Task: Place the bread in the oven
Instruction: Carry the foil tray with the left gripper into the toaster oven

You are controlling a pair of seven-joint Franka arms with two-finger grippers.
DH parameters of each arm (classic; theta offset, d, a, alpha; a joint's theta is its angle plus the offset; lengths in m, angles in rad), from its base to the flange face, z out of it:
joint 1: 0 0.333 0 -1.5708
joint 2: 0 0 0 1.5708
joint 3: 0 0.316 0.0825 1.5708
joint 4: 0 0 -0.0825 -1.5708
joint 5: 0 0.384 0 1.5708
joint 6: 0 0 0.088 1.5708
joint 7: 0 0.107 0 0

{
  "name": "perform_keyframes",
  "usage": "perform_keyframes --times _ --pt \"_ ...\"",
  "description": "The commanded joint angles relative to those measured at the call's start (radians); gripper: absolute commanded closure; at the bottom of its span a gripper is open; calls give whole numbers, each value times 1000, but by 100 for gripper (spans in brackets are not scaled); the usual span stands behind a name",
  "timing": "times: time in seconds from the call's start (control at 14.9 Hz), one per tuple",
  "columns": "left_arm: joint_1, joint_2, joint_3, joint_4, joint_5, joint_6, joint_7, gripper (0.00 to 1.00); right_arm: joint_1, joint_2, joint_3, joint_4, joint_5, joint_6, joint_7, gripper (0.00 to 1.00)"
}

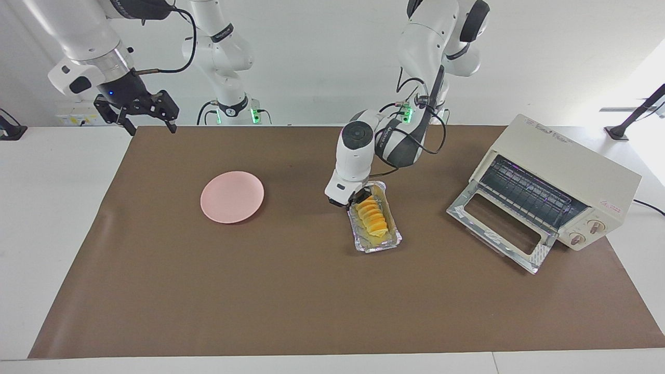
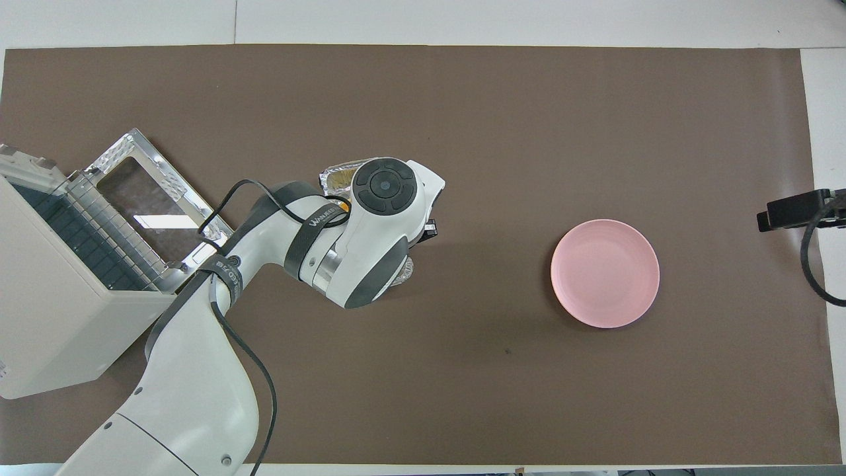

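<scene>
The bread (image 1: 372, 216), a yellow-orange ridged loaf, lies in a silver foil tray (image 1: 383, 243) in the middle of the brown mat. My left gripper (image 1: 361, 199) is down at the long side of the tray nearer to the plate, closed at its rim. In the overhead view the left arm's wrist (image 2: 377, 225) covers the bread, and only parts of both ends of the foil tray (image 2: 338, 176) show. The cream-white oven (image 1: 571, 166) stands toward the left arm's end of the table with its glass door (image 1: 499, 228) dropped open and its wire rack showing. My right gripper (image 1: 149, 126) waits raised and open over the mat's edge.
A pink plate (image 1: 232, 197) lies on the mat toward the right arm's end, also in the overhead view (image 2: 605, 273). The oven (image 2: 53, 291) and its open door (image 2: 152, 198) sit beside the left arm. Black cables hang from the left arm's wrist.
</scene>
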Motion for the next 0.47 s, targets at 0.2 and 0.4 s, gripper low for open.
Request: perform_keyframes --times 0.2,0.4 --pt "189 -83 5 155 -54 -205 -6 100 -6 4 12 9 -21 -12 -32 0" --pt "304 -126 28 160 -51 -286 -11 100 -3 -4 11 0 -21 -12 -21 0"
